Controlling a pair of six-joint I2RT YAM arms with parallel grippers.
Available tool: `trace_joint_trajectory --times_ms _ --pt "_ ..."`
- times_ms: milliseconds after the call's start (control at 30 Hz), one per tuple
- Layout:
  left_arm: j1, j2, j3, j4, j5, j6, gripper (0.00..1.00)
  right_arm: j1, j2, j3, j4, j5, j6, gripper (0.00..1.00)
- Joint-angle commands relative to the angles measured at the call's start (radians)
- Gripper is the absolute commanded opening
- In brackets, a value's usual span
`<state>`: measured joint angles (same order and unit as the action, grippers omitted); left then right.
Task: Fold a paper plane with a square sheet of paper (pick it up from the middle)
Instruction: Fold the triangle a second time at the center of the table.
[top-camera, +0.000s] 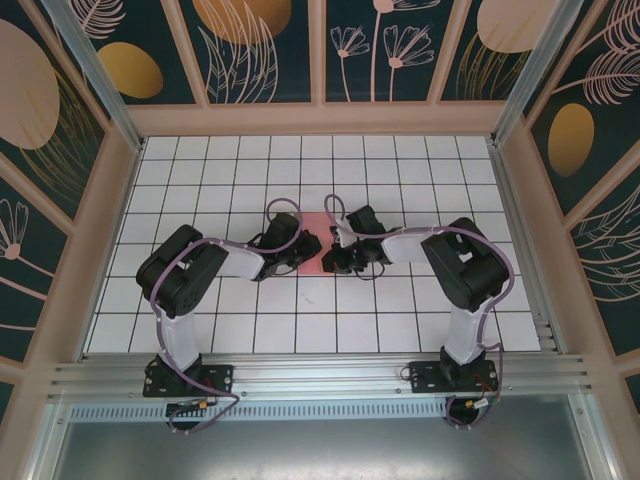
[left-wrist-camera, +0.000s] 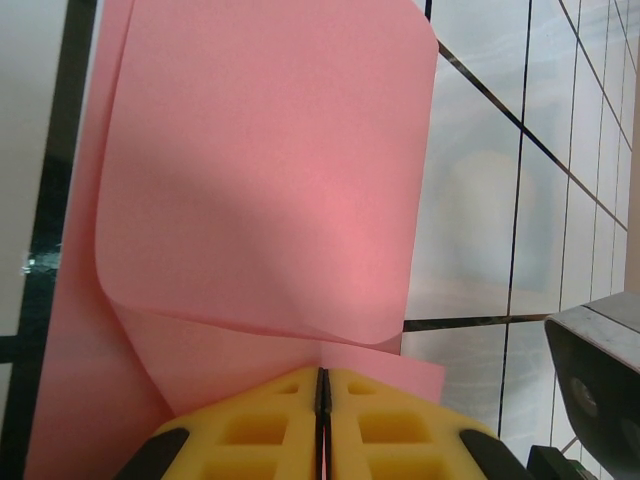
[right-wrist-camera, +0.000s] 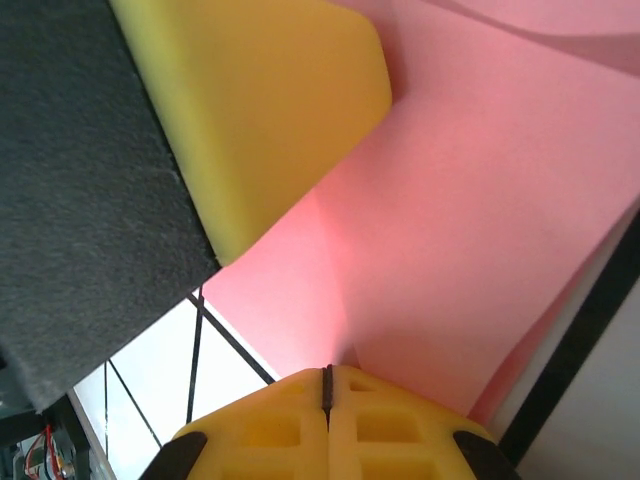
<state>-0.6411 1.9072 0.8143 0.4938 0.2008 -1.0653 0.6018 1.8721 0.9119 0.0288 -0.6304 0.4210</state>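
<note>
Left gripper pinches sheet, flap curled back over itself; right gripper pinches it from opposite side, close by. Seemingly one anchors, other creases.

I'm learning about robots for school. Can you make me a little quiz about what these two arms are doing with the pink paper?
1. What colour are the left fingers and the right fingers? A blue, B yellow, C green.
2. Which fingers are shut on the pink paper?
3. True or false: the paper lies flat with nothing touching it.
Key: 1 B. 2 Both, left and right. 3 False: it curls up, pinched from two sides.
</note>
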Motion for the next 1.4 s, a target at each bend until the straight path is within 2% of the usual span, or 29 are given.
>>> trace_joint_trajectory --times_ms 0,300,433,633,933,1167,1367 --pt "0.004 0.031 0.011 -0.066 -0.012 0.031 0.13 -0.02 0.013 -0.02 -0.064 0.029 -0.027 0.02" --pt "0.004 0.049 0.037 -0.081 -0.012 0.042 0.12 -0.049 0.018 -0.121 -0.035 -0.044 -0.013 0.02" --pt "0.004 0.059 0.049 -0.09 -0.011 0.046 0.12 -0.094 0.018 -0.162 -0.009 -0.105 0.001 0.03" --pt "0.004 0.059 0.054 -0.1 -0.011 0.053 0.12 -0.114 -0.025 -0.194 -0.021 -0.12 -0.003 0.04" --pt "0.004 0.055 0.062 -0.093 0.001 0.051 0.12 -0.104 -0.129 -0.079 -0.064 -0.14 0.015 0.05" --pt "0.004 0.055 0.068 -0.096 0.006 0.052 0.12 -0.083 -0.023 0.021 -0.046 -0.135 0.032 0.07" --pt "0.004 0.049 0.07 -0.101 0.01 0.056 0.13 -0.086 0.042 0.016 -0.079 -0.033 0.031 0.06"
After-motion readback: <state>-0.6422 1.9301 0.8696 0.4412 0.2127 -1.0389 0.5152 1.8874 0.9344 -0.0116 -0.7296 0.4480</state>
